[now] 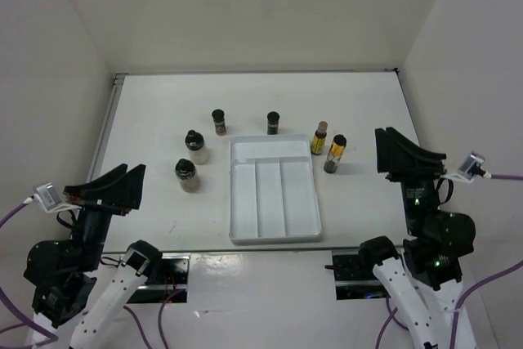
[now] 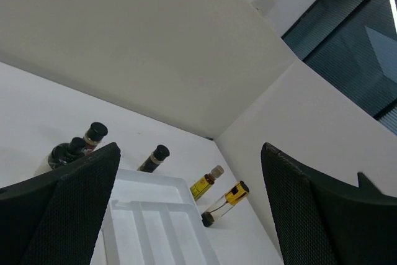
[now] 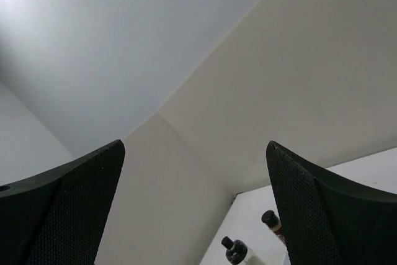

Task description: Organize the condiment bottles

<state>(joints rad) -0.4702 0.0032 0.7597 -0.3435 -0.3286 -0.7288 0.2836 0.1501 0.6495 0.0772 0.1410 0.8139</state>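
Six condiment bottles stand on the white table around the empty white tray [image 1: 274,226]. Two squat jars [image 1: 196,146] [image 1: 186,175] are left of it. Two small dark brown bottles [image 1: 219,122] [image 1: 273,123] are behind it. Two slim yellow-amber bottles [image 1: 319,137] [image 1: 335,153] are at its back right. My left gripper [image 1: 122,179] is open and empty at the near left. My right gripper [image 1: 400,151] is open and empty at the right. The left wrist view shows the tray [image 2: 149,215], the yellow bottles [image 2: 206,182] [image 2: 224,203] and a brown bottle [image 2: 154,158].
White walls enclose the table on the left, back and right. The right wrist view looks up at the back left corner, with a squat jar [image 3: 236,251] and a brown bottle [image 3: 271,220] at its lower edge. The tray has three long compartments and one crosswise one.
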